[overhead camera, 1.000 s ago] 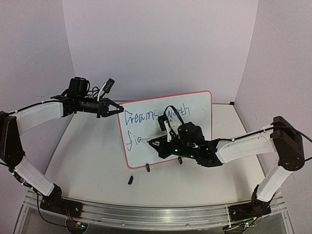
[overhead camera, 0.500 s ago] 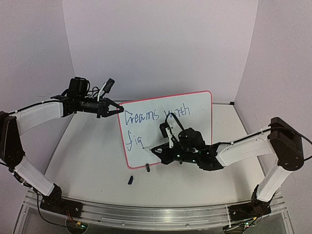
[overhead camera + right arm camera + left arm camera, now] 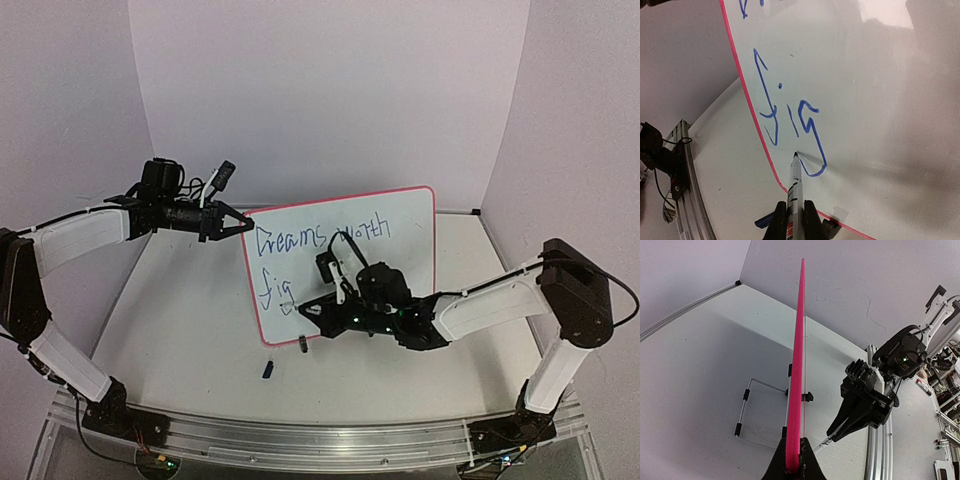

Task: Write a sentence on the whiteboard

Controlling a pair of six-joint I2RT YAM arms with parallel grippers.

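Observation:
The whiteboard (image 3: 390, 260) stands upright on two black clip feet, pink-rimmed, with blue writing "Dreams worth" and "fig" below. My left gripper (image 3: 238, 224) is shut on its upper left rim; in the left wrist view the rim (image 3: 799, 340) runs edge-on between my fingers. My right gripper (image 3: 312, 308) is shut on a white marker (image 3: 795, 185). Its tip rests on the board at the tail of the "g" (image 3: 812, 145), near the lower left corner. The right gripper also shows in the left wrist view (image 3: 837, 432).
A blue marker cap (image 3: 268, 369) lies on the table in front of the board; it shows in the right wrist view (image 3: 765, 220). A wire stand (image 3: 747, 405) sits behind the board. The metal rail (image 3: 300, 440) runs along the near edge.
My right gripper has moved left and down along the board with the marker, and the letter "g" has appeared after "fi". The left arm has not moved.

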